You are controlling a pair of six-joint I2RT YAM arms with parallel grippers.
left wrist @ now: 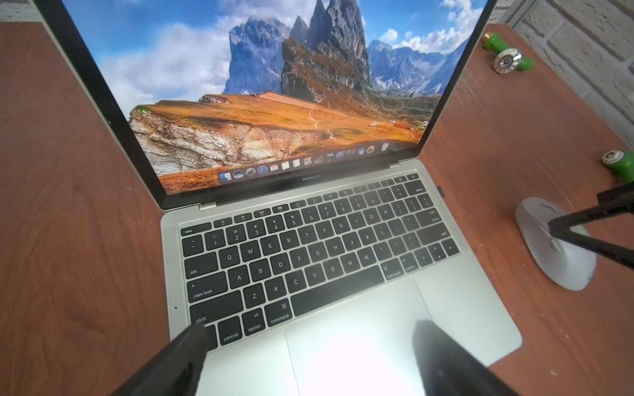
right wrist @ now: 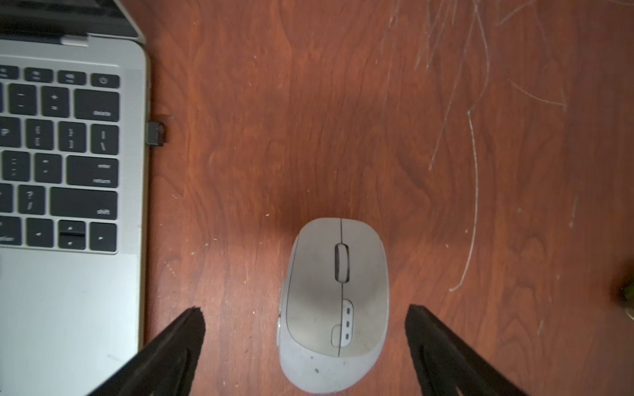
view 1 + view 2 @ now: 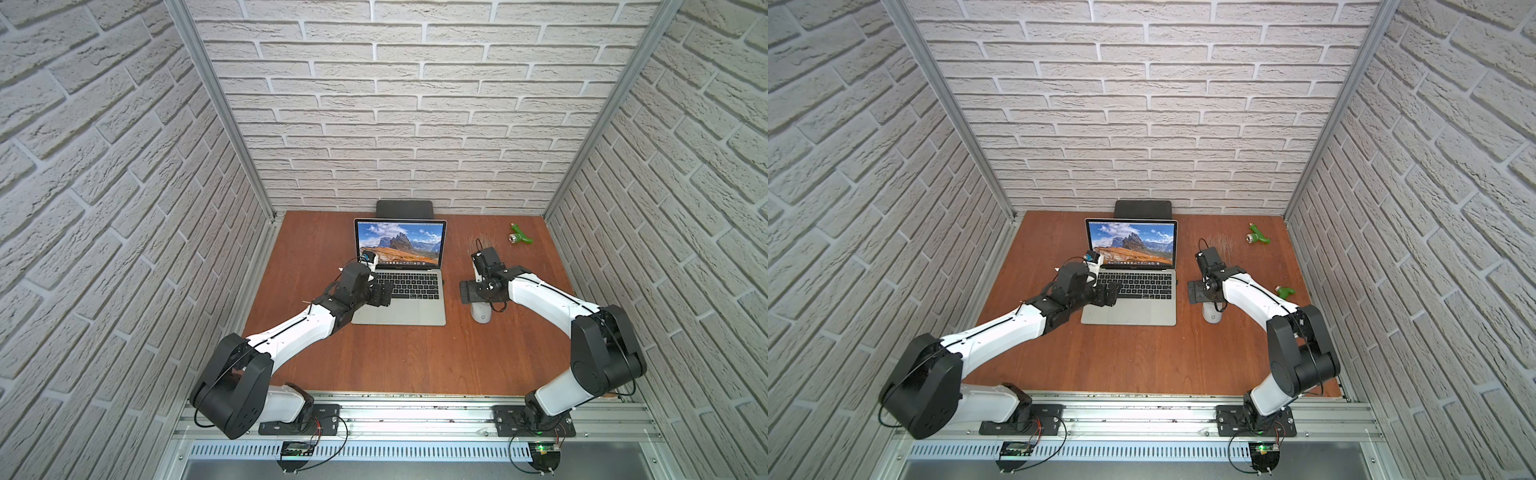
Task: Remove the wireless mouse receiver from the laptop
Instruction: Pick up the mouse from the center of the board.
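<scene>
Silver laptop [image 3: 399, 282] sits lid open on the wooden table [image 3: 374, 361], mountain wallpaper lit. Wireless mouse receiver [image 2: 155, 133]: a tiny dark-grey stub plugged into the laptop's right edge, level with the bracket and backslash keys, jutting just past the casing; it also shows in the left wrist view [image 1: 441, 192]. Nothing touches it. Left gripper [image 1: 310, 331] hangs over the laptop's front left part, jaws spread wide, one finger [image 1: 192, 346] above the shift and control keys, its mate above the trackpad; it holds nothing. Right gripper [image 2: 305, 312] is off the laptop's right side, jaws wide and empty, a finger [image 2: 178, 339] either side of the light-grey mouse [image 2: 334, 305], well clear of the receiver. Dark flat pad [image 3: 404, 208] behind the laptop's lid. Two green fittings [image 3: 1257, 237] [image 3: 1285, 292] far right of the laptop.
</scene>
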